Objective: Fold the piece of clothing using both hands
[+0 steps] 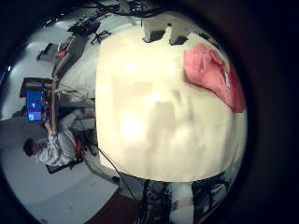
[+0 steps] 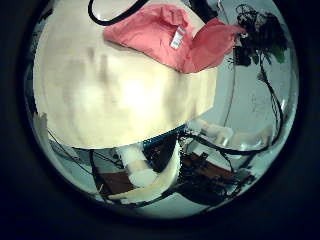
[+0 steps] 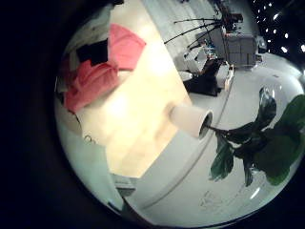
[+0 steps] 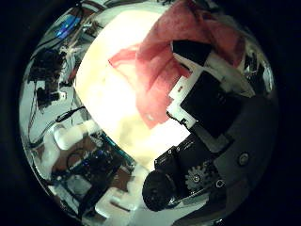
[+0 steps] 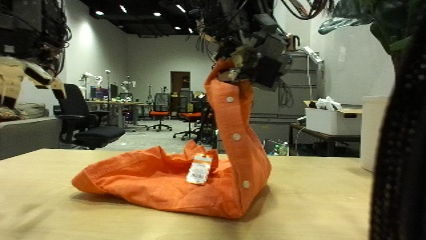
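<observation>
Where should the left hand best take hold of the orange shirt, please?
Probably the lower end of the button strip, from above: the right hand holds its top up, so it hangs straight, while the rest of the orange shirt lies bunched on the table.

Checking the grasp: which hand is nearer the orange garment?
Right. The right hand holds the orange garment lifted by one end in its fingers; the left hand is away from it, above the table.

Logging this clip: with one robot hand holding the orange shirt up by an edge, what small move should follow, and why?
Probably carry the raised edge across over the heap. The robot hand pinches the shirt high by its buttoned edge, while the rest lies bunched on the table.
</observation>
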You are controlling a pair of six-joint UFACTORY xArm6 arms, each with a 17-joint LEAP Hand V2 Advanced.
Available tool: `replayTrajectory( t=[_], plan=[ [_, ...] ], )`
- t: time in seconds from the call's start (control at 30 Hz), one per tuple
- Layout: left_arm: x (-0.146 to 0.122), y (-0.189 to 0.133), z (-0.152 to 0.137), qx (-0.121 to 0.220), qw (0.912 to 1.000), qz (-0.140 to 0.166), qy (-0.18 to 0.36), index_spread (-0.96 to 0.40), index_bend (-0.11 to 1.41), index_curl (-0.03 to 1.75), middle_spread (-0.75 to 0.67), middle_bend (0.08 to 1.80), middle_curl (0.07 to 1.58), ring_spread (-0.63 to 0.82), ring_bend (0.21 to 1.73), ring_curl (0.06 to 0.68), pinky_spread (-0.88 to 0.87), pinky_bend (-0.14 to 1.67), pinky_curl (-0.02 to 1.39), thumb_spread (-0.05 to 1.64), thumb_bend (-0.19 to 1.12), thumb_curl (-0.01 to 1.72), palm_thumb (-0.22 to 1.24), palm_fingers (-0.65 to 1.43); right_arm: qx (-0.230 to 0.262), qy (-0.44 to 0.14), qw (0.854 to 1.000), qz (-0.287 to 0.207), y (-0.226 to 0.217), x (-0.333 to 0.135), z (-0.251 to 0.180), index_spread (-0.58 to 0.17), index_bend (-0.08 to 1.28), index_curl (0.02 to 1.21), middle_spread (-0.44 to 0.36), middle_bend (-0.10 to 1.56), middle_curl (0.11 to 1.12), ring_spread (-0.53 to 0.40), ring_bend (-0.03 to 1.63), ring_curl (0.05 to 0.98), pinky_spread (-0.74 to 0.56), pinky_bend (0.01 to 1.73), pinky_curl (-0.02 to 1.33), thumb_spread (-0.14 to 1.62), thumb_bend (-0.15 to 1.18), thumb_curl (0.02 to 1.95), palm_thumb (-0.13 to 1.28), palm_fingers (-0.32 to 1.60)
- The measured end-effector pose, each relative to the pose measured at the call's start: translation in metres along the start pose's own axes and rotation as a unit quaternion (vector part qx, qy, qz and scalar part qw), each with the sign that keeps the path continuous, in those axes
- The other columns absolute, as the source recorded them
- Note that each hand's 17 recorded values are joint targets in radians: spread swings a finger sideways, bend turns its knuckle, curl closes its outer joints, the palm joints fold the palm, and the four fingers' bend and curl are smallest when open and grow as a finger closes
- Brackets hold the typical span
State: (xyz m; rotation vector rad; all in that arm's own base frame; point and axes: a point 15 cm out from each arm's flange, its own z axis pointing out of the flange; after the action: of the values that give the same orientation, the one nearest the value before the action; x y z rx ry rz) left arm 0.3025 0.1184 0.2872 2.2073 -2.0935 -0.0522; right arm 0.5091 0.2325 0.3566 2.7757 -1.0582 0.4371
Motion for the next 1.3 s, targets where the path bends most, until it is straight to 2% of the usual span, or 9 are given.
replayTrajectory(
  t=[0.63,0.73,0.77,0.8,0.83,0.9,0.93,1.1,1.3],
  plan=[
    [-0.015,0.017,0.003,0.003,0.9997,-0.023,0.006,0.09,0.16,0.29,0.33,0.19,0.28,0.53,0.42,0.236,0.53,0.25,0.33,1.05,-0.02,0.28,0.14,-0.02,0.093,-0.05,0.992,-0.065,-0.113,-0.116,0.055,-0.267,0.99,0.78,-0.162,1.17,0.79,-0.234,1.3,0.584,-0.45,1.12,0.59,1.07,-0.04,0.66,0.91,1.13],
    [-0.015,0.022,0.006,0.002,0.9997,-0.024,0.005,0.09,0.16,0.29,0.33,0.19,0.28,0.53,0.42,0.236,0.53,0.26,0.33,1.05,-0.02,0.28,0.14,-0.02,0.087,-0.052,0.992,-0.071,-0.116,-0.123,0.068,-0.314,0.79,0.75,-0.202,1.1,0.75,-0.302,1.23,0.564,-0.56,1.09,0.57,1.12,-0.02,0.63,0.91,0.86],
    [-0.015,0.023,0.005,0.004,0.9997,-0.025,0.006,0.09,0.16,0.29,0.33,0.19,0.28,0.53,0.42,0.235,0.53,0.26,0.33,1.05,-0.02,0.28,0.14,-0.02,0.088,-0.054,0.992,-0.07,-0.117,-0.123,0.071,-0.328,0.6,0.68,-0.205,1.03,0.72,-0.338,1.18,0.533,-0.56,1.09,0.55,1.13,0.0,0.63,0.93,0.55],
    [-0.014,0.025,0.006,0.004,0.9997,-0.025,0.006,0.09,0.16,0.29,0.33,0.19,0.28,0.53,0.42,0.235,0.53,0.26,0.33,1.05,-0.02,0.28,0.14,-0.02,0.089,-0.057,0.992,-0.069,-0.117,-0.122,0.071,-0.352,0.63,0.72,-0.23,1.08,0.74,-0.344,1.18,0.554,-0.56,1.09,0.57,1.14,0.0,0.63,0.93,0.55],
    [-0.013,0.026,0.007,0.004,0.9996,-0.027,0.006,0.09,0.16,0.29,0.33,0.19,0.28,0.53,0.42,0.235,0.53,0.25,0.33,1.05,-0.02,0.28,0.14,-0.02,0.089,-0.06,0.992,-0.067,-0.117,-0.123,0.071,-0.352,0.55,0.71,-0.238,0.96,0.71,-0.331,1.15,0.563,-0.5,1.09,0.6,1.16,0.01,0.63,0.96,0.23],
    [-0.012,0.027,0.008,0.003,0.9997,-0.024,0.005,0.09,0.16,0.29,0.33,0.19,0.28,0.53,0.42,0.234,0.53,0.25,0.33,1.05,-0.02,0.28,0.14,-0.01,0.094,-0.08,0.991,-0.058,-0.118,-0.128,0.068,-0.389,0.51,0.64,-0.176,0.95,0.68,-0.304,1.07,0.497,-0.43,0.99,0.53,1.17,0.03,0.64,1.0,0.27],
    [-0.013,0.028,0.009,0.002,0.9997,-0.026,0.005,0.09,0.16,0.29,0.33,0.19,0.29,0.53,0.42,0.234,0.53,0.25,0.33,1.05,-0.02,0.28,0.14,-0.01,0.1,-0.097,0.989,-0.05,-0.119,-0.133,0.065,-0.417,0.56,0.62,-0.238,0.87,0.65,-0.315,1.02,0.456,-0.4,0.97,0.5,1.18,0.04,0.65,1.04,0.26],
    [-0.008,0.028,0.009,0.003,0.9997,-0.025,0.006,0.09,0.16,0.29,0.33,0.19,0.29,0.53,0.42,0.232,0.53,0.25,0.32,1.05,-0.02,0.28,0.14,-0.01,0.138,-0.137,0.981,-0.025,-0.121,-0.111,0.044,-0.406,0.61,0.64,-0.212,0.75,0.62,-0.252,0.97,0.432,-0.19,0.91,0.46,1.14,0.0,0.67,1.03,0.17],
    [0.002,0.028,0.004,0.007,0.9998,-0.02,0.003,0.08,0.16,0.29,0.33,0.19,0.29,0.53,0.42,0.232,0.53,0.25,0.32,1.05,-0.02,0.28,0.14,-0.01,0.164,-0.138,0.977,0.007,-0.103,-0.061,0.009,-0.264,0.24,0.5,-0.053,0.56,0.52,-0.08,0.9,0.396,0.14,1.0,0.46,1.09,-0.06,0.64,0.81,-0.07]
  ],
)
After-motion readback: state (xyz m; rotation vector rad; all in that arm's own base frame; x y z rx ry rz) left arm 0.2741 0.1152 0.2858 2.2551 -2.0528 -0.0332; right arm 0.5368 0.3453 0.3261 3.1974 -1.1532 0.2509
